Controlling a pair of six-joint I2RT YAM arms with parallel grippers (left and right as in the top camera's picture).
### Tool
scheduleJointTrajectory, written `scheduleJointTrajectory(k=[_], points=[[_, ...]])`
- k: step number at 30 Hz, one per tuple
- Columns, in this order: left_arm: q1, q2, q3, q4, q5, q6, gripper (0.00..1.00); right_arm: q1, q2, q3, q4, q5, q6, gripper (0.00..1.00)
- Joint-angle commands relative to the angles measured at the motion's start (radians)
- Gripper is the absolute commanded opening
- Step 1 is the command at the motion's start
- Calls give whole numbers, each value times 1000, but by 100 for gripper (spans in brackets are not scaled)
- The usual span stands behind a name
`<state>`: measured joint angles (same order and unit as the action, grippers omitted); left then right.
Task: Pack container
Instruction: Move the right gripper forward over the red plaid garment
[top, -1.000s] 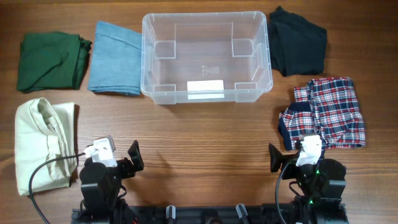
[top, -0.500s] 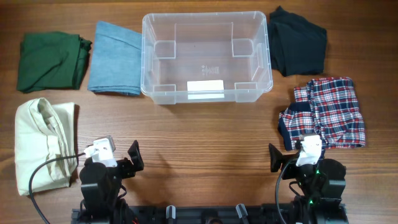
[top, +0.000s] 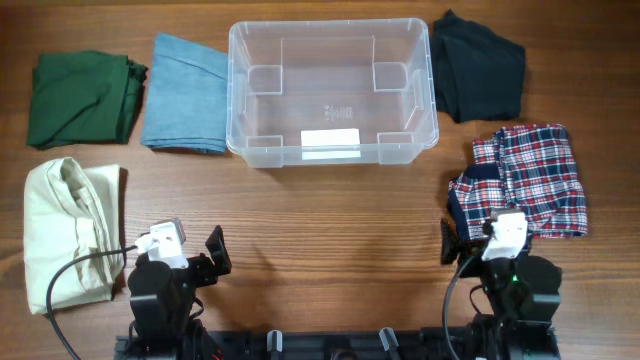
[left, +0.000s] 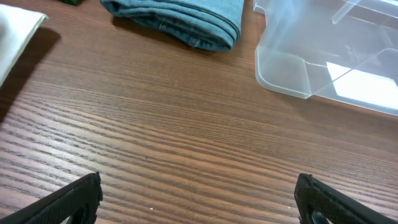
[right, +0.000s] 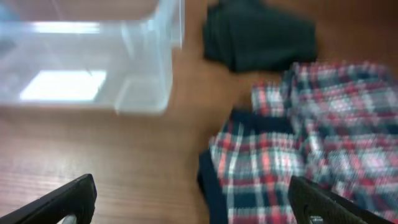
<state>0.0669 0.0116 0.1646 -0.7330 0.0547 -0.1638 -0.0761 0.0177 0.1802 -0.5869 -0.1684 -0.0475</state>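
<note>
The clear container (top: 330, 25) stands empty at the back middle of the table, white label on its near wall. My left gripper (top: 172, 252) rests open at the front left, above bare wood, its fingertips (left: 92, 190) wide apart. In its view the container's corner (left: 292, 68) lies ahead on the right. My right gripper (top: 505, 240) stands open at the front right. The folded plaid garment (right: 311, 137) lies just ahead of it, toward its right finger, and is blurred. The container (right: 87, 56) appears ahead on its left. Nothing is held.
Folded garments ring the container: green (top: 82, 97) and blue (top: 187, 93) to its left, cream (top: 68, 232) at the front left, black (top: 478, 78) to its right, plaid (top: 525, 180) below the black one. Bare wood (top: 330, 230) lies between the arms.
My right gripper has shifted slightly to the right, toward the plaid garment. The left arm and all garments have not moved.
</note>
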Motion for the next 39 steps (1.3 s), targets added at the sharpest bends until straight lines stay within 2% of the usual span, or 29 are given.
scheduleJointTrajectory(k=[1,6,11,15,23,30,34,39], points=[[6,-9,0,-11,19,-16,100,4,-6,5,40,23,-5,100],[6,-9,0,-11,19,-16,100,4,-6,5,53,-70,2,99],[6,-9,0,-11,19,-16,100,4,-6,5,160,-121,79,100],[6,-9,0,-11,19,-16,100,4,-6,5,232,-147,76,100],[6,-9,0,-11,19,-16,100,4,39,6,256,-176,75,100],[6,-9,0,-11,19,-16,100,4,296,124,291,-200,74,100],[6,-9,0,-11,19,-16,100,4,526,285,270,-200,75,100],[6,-9,0,-11,19,-16,100,4,776,520,150,-200,75,100]])
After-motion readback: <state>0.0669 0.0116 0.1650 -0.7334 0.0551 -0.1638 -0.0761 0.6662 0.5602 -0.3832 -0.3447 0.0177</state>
